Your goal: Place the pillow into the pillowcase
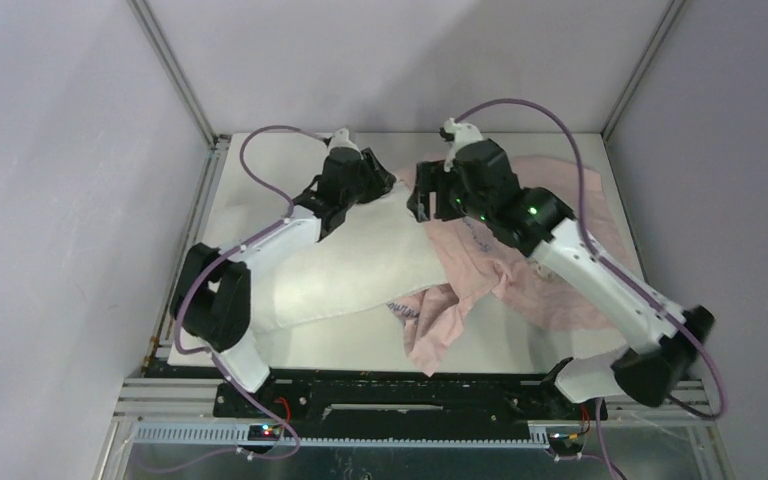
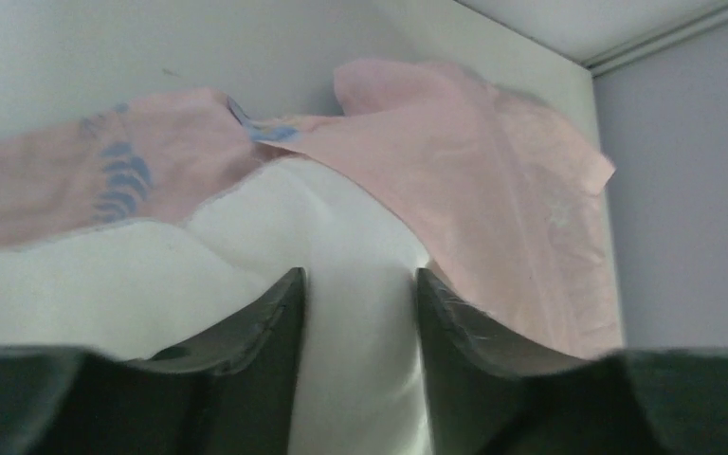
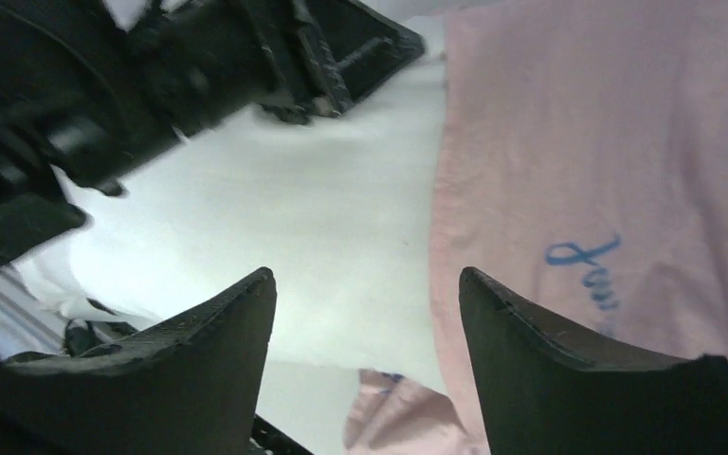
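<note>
Left gripper [image 2: 360, 318] jaws are open over a ridge of the pillow [image 2: 341, 237] at its far end. Right gripper [image 3: 367, 313] jaws are hovering spread over the pillowcase [image 3: 607, 142] edge. Insertion appears to be starting. The next move calls for catching and lifting that edge. The far wall [image 1: 390, 60] is limiting reach, while the table [image 1: 505, 345] is offering room nearer the bases.
</note>
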You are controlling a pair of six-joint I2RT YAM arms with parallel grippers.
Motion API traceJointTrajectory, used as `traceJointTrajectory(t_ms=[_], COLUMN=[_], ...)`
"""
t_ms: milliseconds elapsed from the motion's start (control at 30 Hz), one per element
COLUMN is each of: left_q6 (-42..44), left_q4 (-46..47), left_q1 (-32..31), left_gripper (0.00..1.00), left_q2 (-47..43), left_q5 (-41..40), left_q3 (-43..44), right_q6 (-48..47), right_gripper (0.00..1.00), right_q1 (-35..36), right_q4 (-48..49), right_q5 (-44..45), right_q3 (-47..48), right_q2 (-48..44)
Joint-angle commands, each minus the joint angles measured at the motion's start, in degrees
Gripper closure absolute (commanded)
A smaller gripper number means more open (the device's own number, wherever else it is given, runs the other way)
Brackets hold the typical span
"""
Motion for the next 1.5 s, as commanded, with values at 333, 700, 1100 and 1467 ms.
traceJointTrajectory(t_ms=[333, 700, 1100, 1467], left_q6=[23.39, 15.51, 11.55, 3.63], left_q4=[-31.08, -29.63, -26.04, -19.4], left_q1=[-6.13, -10.67, -10.67, -12.75], left_gripper=[0.08, 0.09, 0.92, 1.0], left_q2=[-21.46, -17.34, -12.45, -7.25], left_q5=[-1.98, -6.51, -7.47, -7.89], left_q3=[1.98, -8.34, -10.66, -10.75], right_q6=[-1.8, 0.58, 0.83, -0.81], right_gripper=[0.23, 0.39, 0.84, 0.95], right_q1=[5.49, 7.36, 7.15, 16.68], right_q4=[2.87, 5.41, 1.92, 1.99], right_q5=[13.23, 16.08, 24.17, 11.42], right_q3=[-22.9, -27.25, -26.19, -9.97], right_q2=[-13.94, -9.33, -7.63, -7.46])
